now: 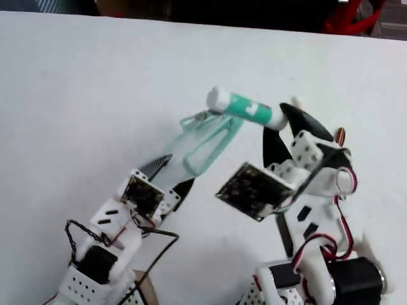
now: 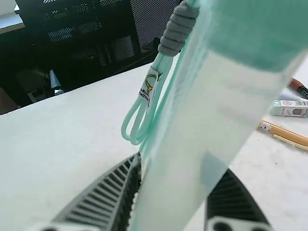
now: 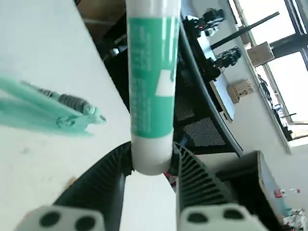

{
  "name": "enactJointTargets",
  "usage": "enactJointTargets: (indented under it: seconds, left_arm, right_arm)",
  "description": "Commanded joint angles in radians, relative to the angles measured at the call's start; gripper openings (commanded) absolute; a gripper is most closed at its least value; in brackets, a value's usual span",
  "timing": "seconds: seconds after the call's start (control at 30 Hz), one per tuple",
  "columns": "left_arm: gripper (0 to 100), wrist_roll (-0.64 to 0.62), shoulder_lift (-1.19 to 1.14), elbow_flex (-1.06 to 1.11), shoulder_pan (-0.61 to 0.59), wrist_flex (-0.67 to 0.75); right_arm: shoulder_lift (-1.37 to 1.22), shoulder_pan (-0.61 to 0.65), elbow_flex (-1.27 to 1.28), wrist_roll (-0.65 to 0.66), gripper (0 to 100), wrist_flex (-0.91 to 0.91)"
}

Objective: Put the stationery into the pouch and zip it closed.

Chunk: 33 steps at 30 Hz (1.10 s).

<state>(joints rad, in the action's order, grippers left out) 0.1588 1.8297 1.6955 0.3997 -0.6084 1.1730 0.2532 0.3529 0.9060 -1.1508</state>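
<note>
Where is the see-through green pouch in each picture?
High view: the pouch is in the middle of the table, held in the left pincer.
Left wrist view: the pouch stands close up, held in that pincer.
Right wrist view: the pouch is beside the glue stick.
Shared landmark: the grey zip pull.
</note>
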Motion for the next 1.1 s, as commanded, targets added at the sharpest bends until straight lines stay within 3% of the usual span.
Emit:
enactJointTargets:
  seconds: [0.0,0.17,0.27,0.6,1.07]
  left_arm:
    - [20,-0.017,-0.002,-0.035,-0.031,0.014]
    - [20,-0.138,-0.002,-0.075,-0.131,0.014]
    - [20,-0.127,-0.002,-0.075,-0.134,0.014]
    - [20,-0.126,-0.002,-0.075,-0.133,0.014]
    - [20,-0.129,-0.002,-0.075,-0.14,0.014]
  right_arm:
    - [0.019,0.073,0.035,-0.258,1.9,0.054]
    - [0.018,0.269,0.181,-0.364,1.9,0.13]
    - [-0.028,0.346,0.227,-0.368,1.9,0.188]
    - [-0.386,0.397,-0.107,-0.454,1.9,0.199]
    - [-0.625,0.417,-0.4,-0.46,1.9,-0.145]
